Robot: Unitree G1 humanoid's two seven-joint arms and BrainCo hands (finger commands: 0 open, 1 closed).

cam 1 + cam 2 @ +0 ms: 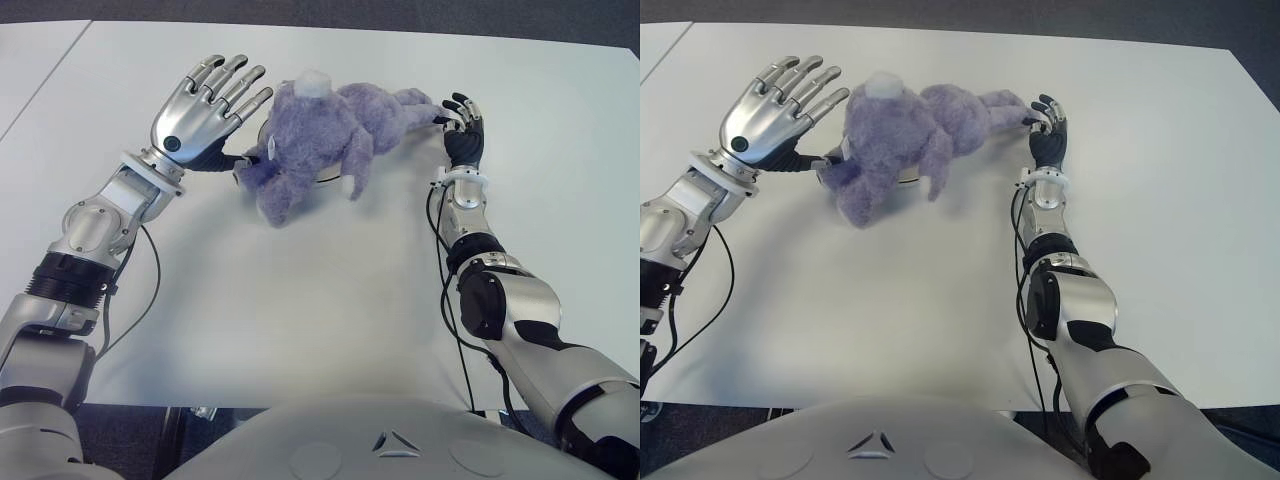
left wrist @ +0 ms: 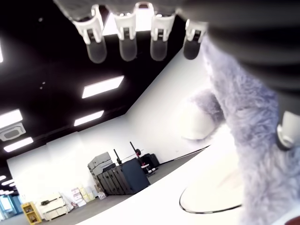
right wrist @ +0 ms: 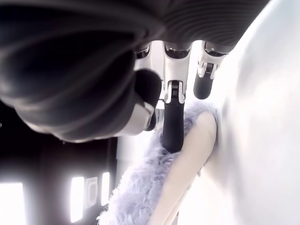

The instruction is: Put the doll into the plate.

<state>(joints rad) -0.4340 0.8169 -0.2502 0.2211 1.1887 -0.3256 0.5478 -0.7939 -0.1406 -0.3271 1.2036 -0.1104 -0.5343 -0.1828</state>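
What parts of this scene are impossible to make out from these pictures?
- Plate: the doll covers nearly all of it in both eye views.
- Right hand: its grip on the doll's limb is unclear, blocked by its own palm in the right wrist view.

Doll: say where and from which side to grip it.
Judging from its pose, grip the doll by the thick body, from above: it sprawls across the plate and its limbs are thin and floppy. The right hand touches only one limb; the left hand, fingers spread, shows at the doll's left.
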